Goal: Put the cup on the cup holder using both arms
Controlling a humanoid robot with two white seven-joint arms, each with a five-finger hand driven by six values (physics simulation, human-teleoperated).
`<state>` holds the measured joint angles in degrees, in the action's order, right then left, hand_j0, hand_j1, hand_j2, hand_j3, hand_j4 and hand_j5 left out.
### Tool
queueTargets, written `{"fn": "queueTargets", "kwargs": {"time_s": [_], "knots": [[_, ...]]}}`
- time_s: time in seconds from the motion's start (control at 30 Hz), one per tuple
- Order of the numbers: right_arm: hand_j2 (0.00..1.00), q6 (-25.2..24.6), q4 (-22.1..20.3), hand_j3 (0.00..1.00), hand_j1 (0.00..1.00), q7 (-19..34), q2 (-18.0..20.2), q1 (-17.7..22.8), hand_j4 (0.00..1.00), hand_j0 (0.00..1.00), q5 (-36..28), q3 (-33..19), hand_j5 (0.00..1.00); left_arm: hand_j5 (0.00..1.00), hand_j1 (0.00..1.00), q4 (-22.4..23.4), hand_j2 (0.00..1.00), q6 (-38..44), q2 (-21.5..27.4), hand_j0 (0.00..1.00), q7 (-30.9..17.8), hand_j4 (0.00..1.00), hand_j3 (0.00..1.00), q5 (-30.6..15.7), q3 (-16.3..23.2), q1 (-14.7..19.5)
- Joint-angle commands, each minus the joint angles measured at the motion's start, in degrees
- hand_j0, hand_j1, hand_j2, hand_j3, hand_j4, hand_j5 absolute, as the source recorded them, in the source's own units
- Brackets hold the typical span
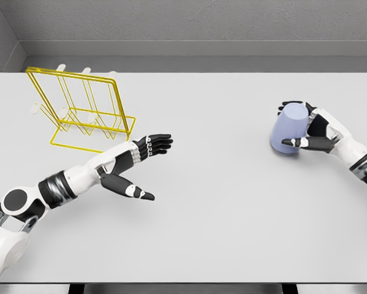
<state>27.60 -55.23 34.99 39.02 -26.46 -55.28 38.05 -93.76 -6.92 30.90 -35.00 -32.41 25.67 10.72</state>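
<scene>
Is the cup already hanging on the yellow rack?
No, the cup is in the right hand on the table's right side, far from the yellow rack.

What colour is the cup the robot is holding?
The plastic cup in the right hand is pale lavender-blue; head view.

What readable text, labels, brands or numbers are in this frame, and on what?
None: no text, label, brand or number shows anywhere in the head view.
Lavender cup, held by the right robot hand: plain, no print.
Yellow wire cup holder: bare wire, no tag.
Left robot hand, open: no markings to read.
White table and grey wall: blank.
</scene>
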Motion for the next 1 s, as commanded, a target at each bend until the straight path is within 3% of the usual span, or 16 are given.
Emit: {"fn": "queueTargets", "kwargs": {"time_s": [0.0, 0.33, 0.97], "knots": [[0.72, 0.0, -1.45, 0.72, 0.72, 0.01, 0.0, 0.0, 0.72, 0.72, -0.35, -0.08, 0.72, 1.0, 1.0, -0.02, 1.0, 0.07, 0.04, 1.0, 0.0, 1.0, 1.0, -0.37, 0.0, 0.0], [0.72, -0.09, -5.94, 0.72, 0.72, 0.01, -2.72, -0.18, 0.72, 0.72, 0.0, 1.24, 0.72, 1.0, 1.0, -0.02, 1.0, 0.07, 0.04, 1.0, 0.0, 1.0, 1.0, -0.37, 0.0, -0.26], [0.73, 0.0, -8.31, 0.73, 0.73, 0.01, -9.4, -0.18, 0.73, 0.73, 0.17, 5.37, 0.73, 1.0, 1.0, 0.24, 1.0, 0.15, -0.75, 1.0, 0.0, 1.0, 1.0, -0.37, -1.23, -0.62]]}}
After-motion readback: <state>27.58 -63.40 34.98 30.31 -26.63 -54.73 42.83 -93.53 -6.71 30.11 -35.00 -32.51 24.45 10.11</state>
